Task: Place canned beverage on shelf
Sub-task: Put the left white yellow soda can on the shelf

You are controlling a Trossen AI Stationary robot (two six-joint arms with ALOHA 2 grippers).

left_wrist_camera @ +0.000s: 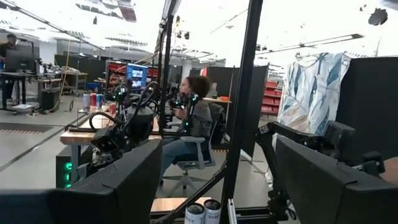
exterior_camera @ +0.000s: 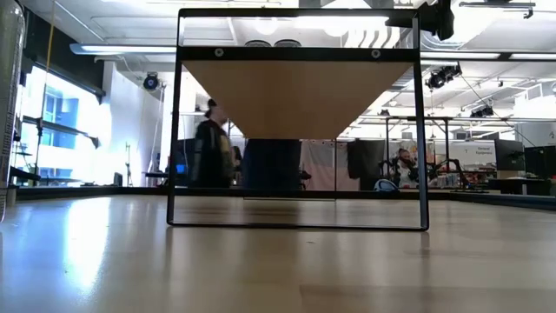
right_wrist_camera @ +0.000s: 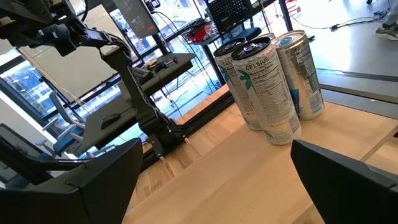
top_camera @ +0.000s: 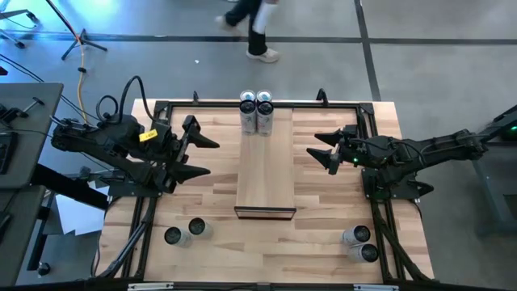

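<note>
- Currently the left end effector [top_camera: 208,157] hovers at the left of the high view, just off the shelf's left edge, its fingers spread apart with nothing between them.
- Opposite it, the right end effector [top_camera: 321,149] sits right of the shelf at about the same height in the frame, fingers spread wide and likewise empty; its wrist view looks past both dark fingers [right_wrist_camera: 93,180] toward the cans standing on the shelf.
- Between the two lies the shelf [top_camera: 266,174], a long light-wood platform running up the centre of the high view, with its dark end edge toward the bottom of the frame.
- At its upper end stands a cluster of cans [top_camera: 256,113], upright and touching; the right wrist view shows them packed tightly together [right_wrist_camera: 267,87].
- Further out on the worktop [top_camera: 266,250], one pair of cans [top_camera: 185,232] waits at the lower left and another pair [top_camera: 357,243] at the lower right, all well apart from the shelf.
- Beyond the worktop, a person's legs [top_camera: 257,32] cross the floor at the top of the high view.
- Judging by this, the step in hand is a pause between placements: neither arm carries a can.
- Next, one arm probably needs to swing toward the bottom of the frame to its nearer pair, come down around one can and close on it.
</note>
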